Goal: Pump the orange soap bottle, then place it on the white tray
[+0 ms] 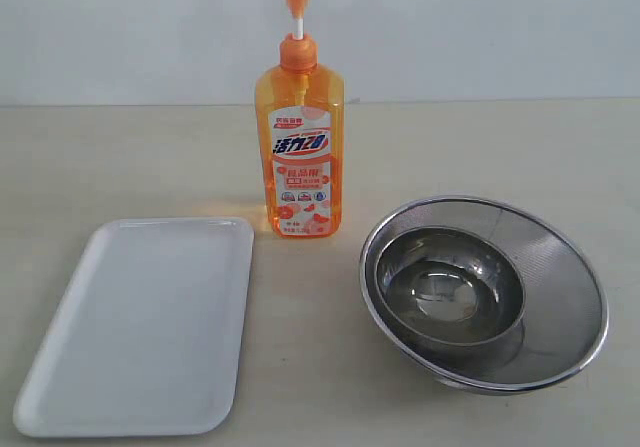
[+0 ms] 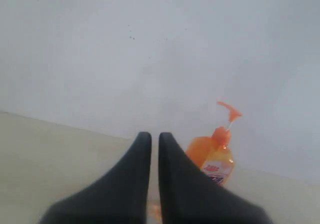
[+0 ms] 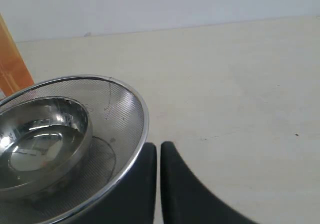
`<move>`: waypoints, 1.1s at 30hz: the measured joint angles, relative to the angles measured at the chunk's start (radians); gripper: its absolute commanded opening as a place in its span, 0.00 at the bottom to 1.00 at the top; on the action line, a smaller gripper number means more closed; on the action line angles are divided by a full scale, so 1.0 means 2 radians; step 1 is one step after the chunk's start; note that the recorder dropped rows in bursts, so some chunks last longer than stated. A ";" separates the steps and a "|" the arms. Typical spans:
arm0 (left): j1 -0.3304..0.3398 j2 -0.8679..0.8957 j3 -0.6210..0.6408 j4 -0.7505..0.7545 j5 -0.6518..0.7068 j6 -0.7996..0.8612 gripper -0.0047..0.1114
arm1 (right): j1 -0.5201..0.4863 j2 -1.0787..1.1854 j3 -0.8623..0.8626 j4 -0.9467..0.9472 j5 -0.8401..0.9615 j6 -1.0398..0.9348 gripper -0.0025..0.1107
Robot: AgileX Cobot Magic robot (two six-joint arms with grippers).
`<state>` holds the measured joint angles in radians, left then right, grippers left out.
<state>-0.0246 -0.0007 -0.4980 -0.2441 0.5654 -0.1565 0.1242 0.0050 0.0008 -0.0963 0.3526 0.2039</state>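
Note:
The orange soap bottle (image 1: 302, 137) stands upright at the back middle of the table, pump head raised, label facing the exterior camera. The white tray (image 1: 140, 327) lies flat at the front left, nothing on it. Neither gripper shows in the exterior view. In the left wrist view my left gripper (image 2: 155, 137) is shut and holds nothing, with the orange soap bottle (image 2: 216, 156) farther off beyond one finger. My right gripper (image 3: 159, 147) is also shut and holds nothing, raised well above the table; an edge of the orange soap bottle (image 3: 11, 66) shows at that frame's side.
A round steel mesh bowl (image 1: 560, 267) with a smaller steel bowl (image 1: 445, 285) inside sits at the front right, close to the bottle's base. A pale wall (image 1: 500, 27) rises behind the table.

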 measured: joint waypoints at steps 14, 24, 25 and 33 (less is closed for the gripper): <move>0.000 0.037 -0.043 -0.057 -0.064 0.046 0.08 | 0.000 0.000 0.000 0.000 0.000 0.000 0.02; 0.000 0.192 -0.141 -0.078 -0.060 0.146 0.08 | 0.000 0.000 0.000 0.000 0.000 0.000 0.02; 0.000 0.208 -0.151 -0.087 -0.060 0.163 0.08 | 0.000 0.000 0.000 0.000 0.000 0.000 0.02; 0.000 0.311 -0.223 -0.129 -0.052 0.230 0.08 | 0.000 0.000 0.000 0.000 0.000 0.000 0.02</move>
<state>-0.0246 0.6213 -0.9438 -0.5013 0.4606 0.3027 0.1242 0.0050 0.0008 -0.0963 0.3526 0.2039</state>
